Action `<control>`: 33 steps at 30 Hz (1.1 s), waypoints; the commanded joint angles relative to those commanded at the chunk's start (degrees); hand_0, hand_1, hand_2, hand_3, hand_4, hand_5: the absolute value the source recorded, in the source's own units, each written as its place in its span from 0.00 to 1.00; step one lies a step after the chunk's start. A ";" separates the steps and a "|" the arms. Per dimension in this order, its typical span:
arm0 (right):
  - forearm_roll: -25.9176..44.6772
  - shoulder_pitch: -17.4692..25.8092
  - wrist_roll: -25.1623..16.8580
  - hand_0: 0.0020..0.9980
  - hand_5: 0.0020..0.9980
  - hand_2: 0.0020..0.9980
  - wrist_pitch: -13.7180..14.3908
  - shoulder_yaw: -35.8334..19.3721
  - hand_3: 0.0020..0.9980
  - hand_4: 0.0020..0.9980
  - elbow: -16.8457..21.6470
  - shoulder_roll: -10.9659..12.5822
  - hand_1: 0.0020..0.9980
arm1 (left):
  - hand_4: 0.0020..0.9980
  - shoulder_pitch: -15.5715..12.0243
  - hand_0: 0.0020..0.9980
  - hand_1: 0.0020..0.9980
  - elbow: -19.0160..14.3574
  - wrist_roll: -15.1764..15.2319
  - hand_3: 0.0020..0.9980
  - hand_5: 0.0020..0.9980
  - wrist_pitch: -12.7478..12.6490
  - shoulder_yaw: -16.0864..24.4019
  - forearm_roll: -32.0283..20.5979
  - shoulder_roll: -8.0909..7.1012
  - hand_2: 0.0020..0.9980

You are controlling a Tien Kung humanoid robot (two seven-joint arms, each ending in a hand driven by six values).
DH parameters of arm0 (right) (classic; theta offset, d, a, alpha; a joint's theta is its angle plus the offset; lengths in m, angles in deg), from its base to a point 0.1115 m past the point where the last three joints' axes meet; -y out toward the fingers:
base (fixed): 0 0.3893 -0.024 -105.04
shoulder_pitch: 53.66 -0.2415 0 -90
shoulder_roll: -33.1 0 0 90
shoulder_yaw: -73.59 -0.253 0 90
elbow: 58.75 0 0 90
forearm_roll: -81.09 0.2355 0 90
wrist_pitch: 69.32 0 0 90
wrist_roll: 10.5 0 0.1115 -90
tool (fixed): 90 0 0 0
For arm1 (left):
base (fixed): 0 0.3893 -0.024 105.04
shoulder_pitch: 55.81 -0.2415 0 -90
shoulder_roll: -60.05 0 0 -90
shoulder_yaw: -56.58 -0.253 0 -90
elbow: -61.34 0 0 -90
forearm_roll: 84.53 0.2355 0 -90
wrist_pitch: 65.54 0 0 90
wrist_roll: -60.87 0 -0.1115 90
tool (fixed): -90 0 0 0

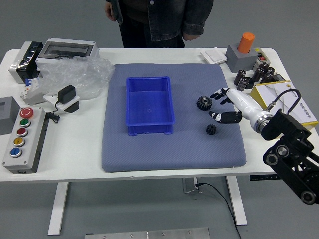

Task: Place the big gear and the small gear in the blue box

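I saw the right robot hand (240, 102) open and empty, at three o'clock of the big gear (204, 103). Closing too low, its thumb could perhaps push the small gear (211, 129), lying toward six o'clock, farther from the blue box (149, 128) at nine o'clock.

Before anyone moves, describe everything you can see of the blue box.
The blue box is rectangular, open-topped and plastic-looking, with walls and small projections at its near corners. It stands upright on the mat, longer sides running away from the robot, left of the big gear. Nothing shows inside; only the mat touches it.
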State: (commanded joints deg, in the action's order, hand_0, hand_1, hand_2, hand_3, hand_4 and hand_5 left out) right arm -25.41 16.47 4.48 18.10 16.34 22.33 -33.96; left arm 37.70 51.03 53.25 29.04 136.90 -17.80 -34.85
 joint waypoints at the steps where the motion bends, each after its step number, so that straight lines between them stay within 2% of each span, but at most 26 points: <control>1: -0.12 -0.09 0.04 0.73 0.24 0.74 -0.01 0.37 0.73 0.69 -0.11 0.03 0.67 | 0.44 0.01 0.73 0.68 0.00 0.00 0.71 0.02 0.00 0.01 0.00 0.00 0.71; 17: -2.05 -2.71 0.35 0.72 0.26 0.73 0.39 6.82 0.72 0.68 -3.82 1.16 0.65 | 0.44 0.00 0.73 0.68 0.00 0.05 0.71 0.02 -0.01 0.05 -0.15 0.03 0.71; 33: -3.10 -3.57 0.91 0.71 0.26 0.73 0.29 10.33 0.71 0.68 -5.20 1.36 0.65 | 0.44 0.02 0.73 0.68 0.00 0.04 0.71 0.02 -0.02 0.03 -0.18 0.12 0.72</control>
State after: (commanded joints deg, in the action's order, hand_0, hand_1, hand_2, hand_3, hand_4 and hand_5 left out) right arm -28.51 12.90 5.39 18.39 26.68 17.13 -32.59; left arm 37.72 51.03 53.29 29.02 136.93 -17.98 -34.73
